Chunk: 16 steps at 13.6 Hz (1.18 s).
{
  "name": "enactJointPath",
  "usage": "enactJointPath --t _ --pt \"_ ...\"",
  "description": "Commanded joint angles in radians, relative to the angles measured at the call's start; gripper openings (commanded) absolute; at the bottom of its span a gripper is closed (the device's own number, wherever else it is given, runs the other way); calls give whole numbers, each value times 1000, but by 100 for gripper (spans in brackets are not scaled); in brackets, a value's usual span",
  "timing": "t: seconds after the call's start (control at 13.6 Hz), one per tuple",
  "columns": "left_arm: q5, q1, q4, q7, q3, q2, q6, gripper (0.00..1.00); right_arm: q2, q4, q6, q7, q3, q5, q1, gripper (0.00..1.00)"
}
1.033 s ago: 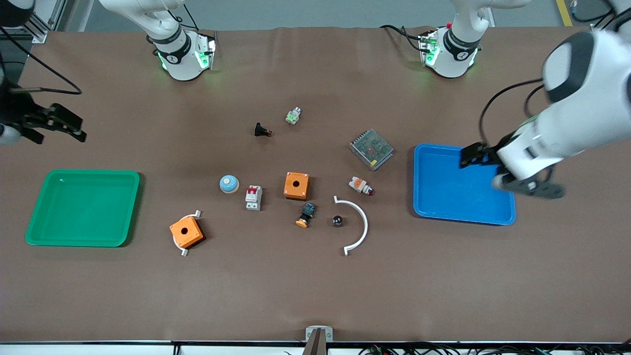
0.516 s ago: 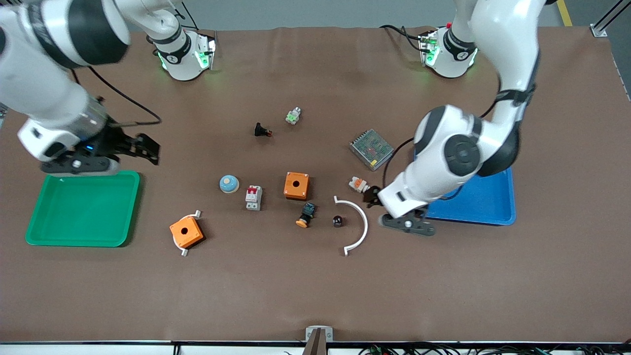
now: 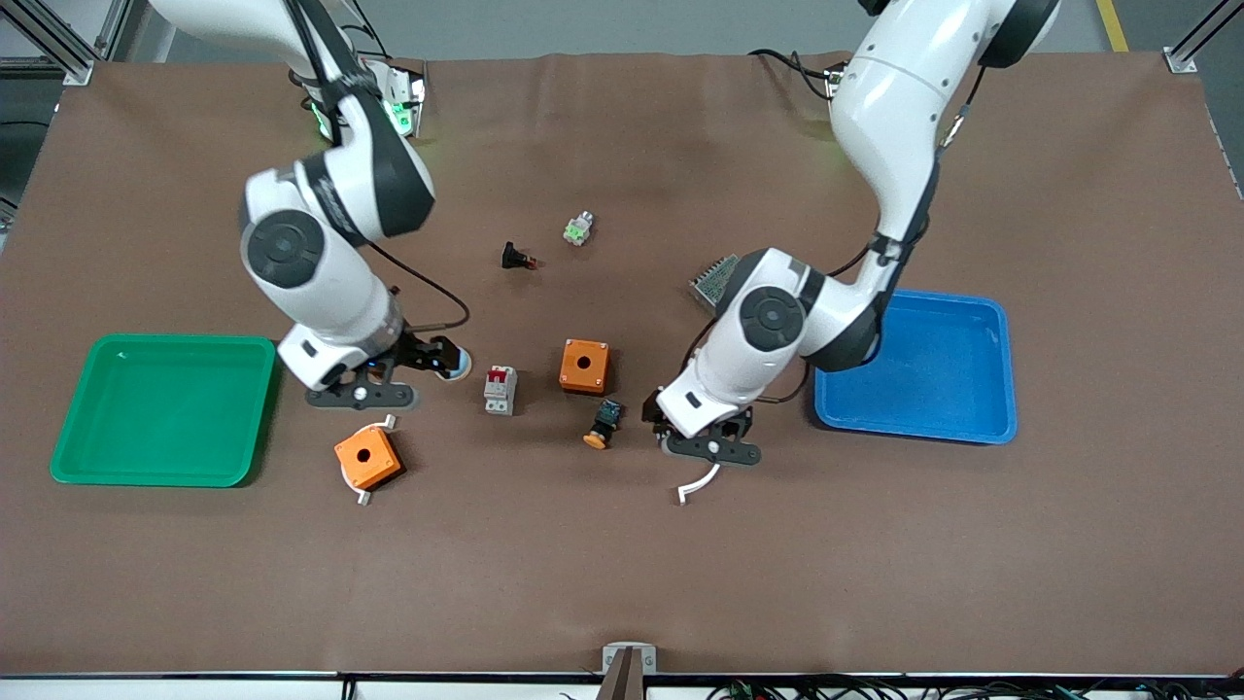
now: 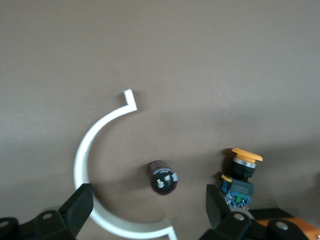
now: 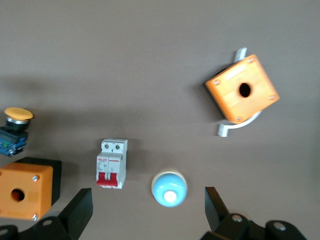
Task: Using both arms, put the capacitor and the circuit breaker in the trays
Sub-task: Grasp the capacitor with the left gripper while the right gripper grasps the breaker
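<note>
The capacitor [image 4: 163,176], a tiny black cylinder with a pale top mark, lies inside the curve of a white arc piece [image 4: 87,150]. In the front view my left hand hides it. My left gripper [image 3: 661,420] hangs open right over it, the fingers wide on either side [image 4: 148,197]. The circuit breaker [image 3: 500,390], a white block with red toggles, lies on the table and shows in the right wrist view [image 5: 111,170]. My right gripper [image 3: 442,357] is open and empty over a blue dome [image 5: 169,187] beside the breaker, toward the right arm's end [image 5: 148,200].
A green tray [image 3: 165,408] sits at the right arm's end and a blue tray [image 3: 914,365] at the left arm's end. Two orange boxes [image 3: 584,365] [image 3: 367,457], a black push-button with orange cap [image 3: 603,425] and a mesh box [image 3: 714,277] lie around.
Both arms have swung in toward the table's middle. The left gripper went from the blue tray to over the capacitor. The right gripper went from the green tray to over the blue dome.
</note>
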Motion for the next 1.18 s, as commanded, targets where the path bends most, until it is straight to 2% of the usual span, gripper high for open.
enactJointPath --t 0.0,0.15,0.22,0.3,0.52,0.81,0.96,1.11 --pt "26 -63 37 -44 64 58 35 99 50 1 57 57 -9 1 45 95" --pt "26 -112 37 -80 114 92 68 99 101 5 91 59 -7 21 46 92" --pt "24 -117 37 -85 120 104 79 97 124 5 124 57 -8 63 48 91" --pt "24 -117 37 -87 121 106 82 92 145 5 147 57 -9 88 57 90" --pt "24 -128 32 -111 119 104 82 76 193 9 184 51 -9 88 73 85" --pt "26 -140 30 -111 119 104 82 59 247 15 218 39 -7 90 77 79" --pt "27 -140 27 -111 121 104 81 54 259 16 220 13 -7 91 77 62" --pt "41 -140 27 -111 121 104 81 45 261 18 218 11 -7 91 77 38"
